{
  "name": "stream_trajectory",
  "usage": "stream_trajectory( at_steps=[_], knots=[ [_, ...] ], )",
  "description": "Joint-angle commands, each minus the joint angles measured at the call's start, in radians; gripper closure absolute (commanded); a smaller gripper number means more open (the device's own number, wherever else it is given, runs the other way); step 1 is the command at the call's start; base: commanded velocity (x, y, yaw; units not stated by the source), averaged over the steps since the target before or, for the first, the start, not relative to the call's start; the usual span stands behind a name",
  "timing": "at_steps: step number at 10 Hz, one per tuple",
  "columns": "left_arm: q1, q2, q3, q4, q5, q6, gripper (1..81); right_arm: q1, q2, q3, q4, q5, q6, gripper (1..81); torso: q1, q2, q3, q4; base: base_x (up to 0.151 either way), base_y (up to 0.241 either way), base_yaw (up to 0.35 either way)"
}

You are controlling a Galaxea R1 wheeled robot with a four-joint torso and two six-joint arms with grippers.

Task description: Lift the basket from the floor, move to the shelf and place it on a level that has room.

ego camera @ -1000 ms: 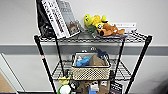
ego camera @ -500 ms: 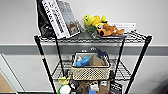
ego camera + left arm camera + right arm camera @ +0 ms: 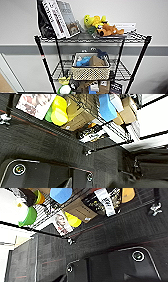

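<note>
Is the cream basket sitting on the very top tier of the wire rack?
No. The basket rests on the tier second from the top, below the books and plush toys.

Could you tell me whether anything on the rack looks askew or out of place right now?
The books on the shelf's top tier lean steeply sideways rather than standing upright. The basket sits level on the second tier, though it is stuffed with blue and brown items poking above its rim.

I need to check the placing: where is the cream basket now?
In the head view the basket sits on the shelf's second tier from the top, about centred, directly below the top tier that carries the books and plush toys.
</note>
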Motion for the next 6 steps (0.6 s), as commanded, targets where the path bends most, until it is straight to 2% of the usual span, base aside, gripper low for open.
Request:
stream_trajectory(
  at_steps=[1, 6],
  knots=[
    [-0.004, 0.063, -0.106, 0.028, 0.017, 0.008, 1.0, 0.020, 0.059, -0.101, -0.043, -0.086, -0.002, 1.0, 0.000, 0.000, 0.000, 0.000, 0.000, 0.000, 0.000],
    [0.034, 0.152, -0.230, 0.037, 0.028, 0.008, 1.0, -0.023, 0.161, -0.259, -0.075, -0.145, -0.002, 1.0, -0.001, 0.000, 0.000, 0.000, 0.000, 0.000, 0.000]
  ],
)
